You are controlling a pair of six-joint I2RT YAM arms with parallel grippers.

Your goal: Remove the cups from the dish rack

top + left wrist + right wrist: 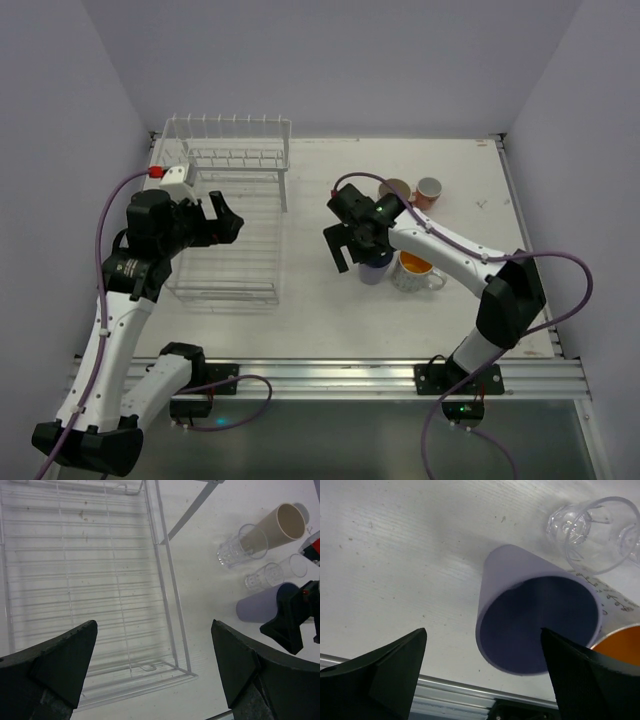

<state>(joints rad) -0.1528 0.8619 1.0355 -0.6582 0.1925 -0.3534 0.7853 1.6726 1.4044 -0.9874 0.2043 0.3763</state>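
The white wire dish rack (pixel 262 213) stands at the left; its lower basket (pixel 75 580) holds no cups. My left gripper (pixel 231 220) hovers over the basket, open and empty (pixel 155 665). The lavender cup (pixel 376 270) stands upright on the table. My right gripper (pixel 352 246) is open just above it and grips nothing (pixel 482 670); the cup (pixel 535 620) sits nearer the right finger. The white mug with orange inside (pixel 415 271), the tan tumbler (pixel 394 189) and the salmon-pink mug (pixel 429 189) stand close by. Three clear glasses (pixel 240 547) (pixel 275 572) stand between them.
The cups are grouped right of the table's centre, with the tan tumbler (pixel 280 527) and the lavender cup (pixel 257 606) at the group's ends. A metal rail (pixel 330 375) runs along the near table edge. Grey walls enclose the table on three sides.
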